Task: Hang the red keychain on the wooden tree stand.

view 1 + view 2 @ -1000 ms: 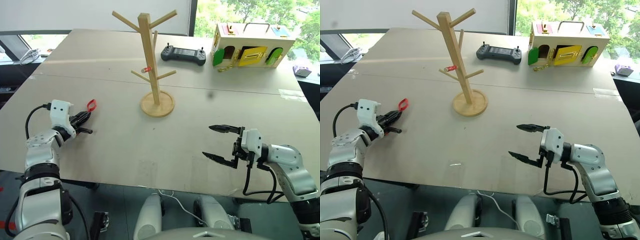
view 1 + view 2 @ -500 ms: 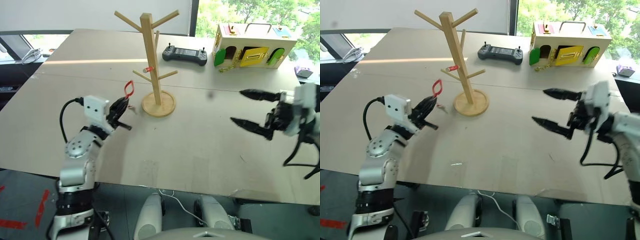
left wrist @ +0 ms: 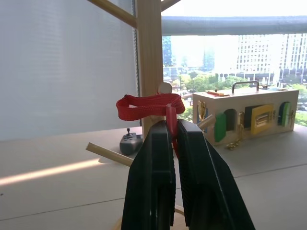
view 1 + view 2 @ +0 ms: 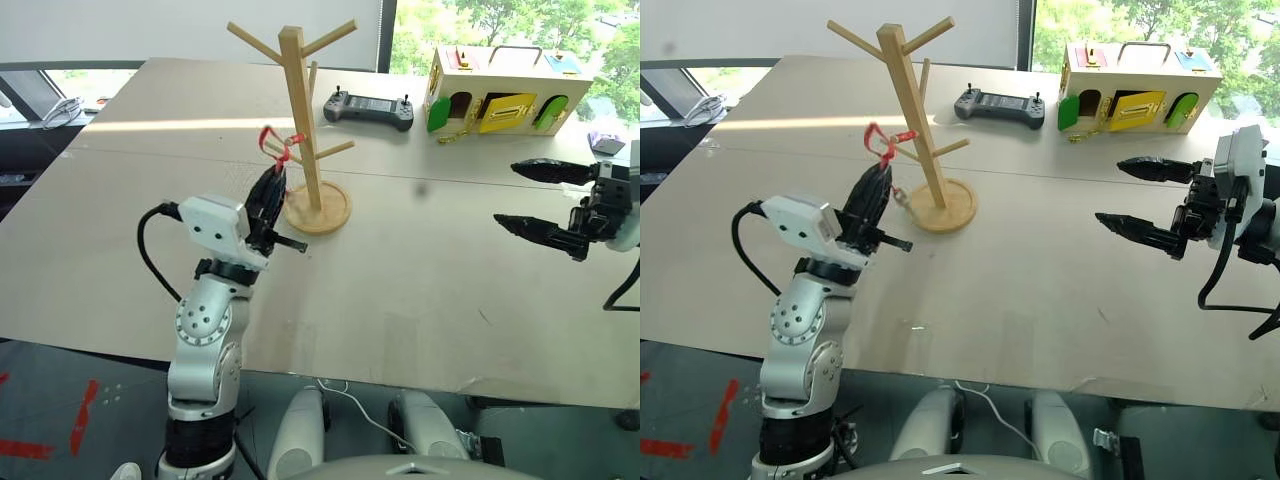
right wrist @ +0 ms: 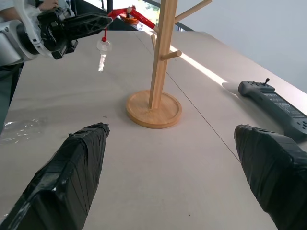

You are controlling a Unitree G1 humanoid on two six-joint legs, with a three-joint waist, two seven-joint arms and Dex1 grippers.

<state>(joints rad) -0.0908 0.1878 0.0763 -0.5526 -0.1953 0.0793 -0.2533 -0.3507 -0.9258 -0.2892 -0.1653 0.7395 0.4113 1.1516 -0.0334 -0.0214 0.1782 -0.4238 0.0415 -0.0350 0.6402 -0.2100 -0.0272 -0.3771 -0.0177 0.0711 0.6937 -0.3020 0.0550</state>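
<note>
While L gripper pinches red keychain beside wooden tree stand, R gripper gapes wide, empty, near table's right edge.

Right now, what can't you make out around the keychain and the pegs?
- Whether the red keychain is already over a peg of the wooden tree stand: left wrist view, the loop overlaps the post.
- Its clasp end: left wrist view, hidden between the left gripper fingers.
- Stand base: left wrist view, fingers cover it.

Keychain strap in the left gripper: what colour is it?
Red. The keychain strap shows best in the left wrist view, pinched by the left gripper.
</note>
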